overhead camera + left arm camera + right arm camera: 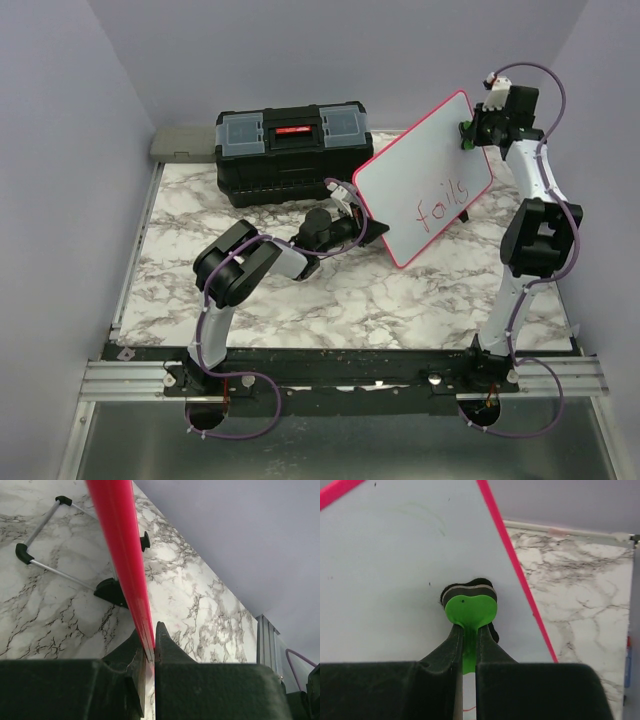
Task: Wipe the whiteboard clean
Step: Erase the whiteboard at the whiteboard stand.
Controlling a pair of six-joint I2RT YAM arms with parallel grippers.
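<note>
— Top external view first: where's the whiteboard [425,170]?

— Up off the marble table [350,300] on a slant, right of centre, its face turned toward the arms. One long edge runs from low near the left arm up to the far right. Red handwriting [443,205] sits on the lower half.

— Who's got hold of it?

— The left gripper [358,222] is on the low left edge. From the left wrist you can see its fingers [167,647] pinched together on the pink-red rim [122,545], one on each face of the board.

— And the other one?

— The right gripper [470,132] is at the top right edge, fingers closed on the green tab of an eraser [470,607]. From that wrist the eraser's dark pad lies against the white face, close to the rim but inside it.

— Is the bottom corner touching the table?

— Can't tell from here. Behind the board a wire stand [60,571] with black feet reaches down over the marble.

— Room to move?

— The black toolbox [290,150] sits just behind the board's upper left edge, so it's tight there. The right wall [610,200] is near the right arm's elbow. Toward the arm bases there's a broad stretch of bare marble, and most of the white face left of the eraser is open.
</note>
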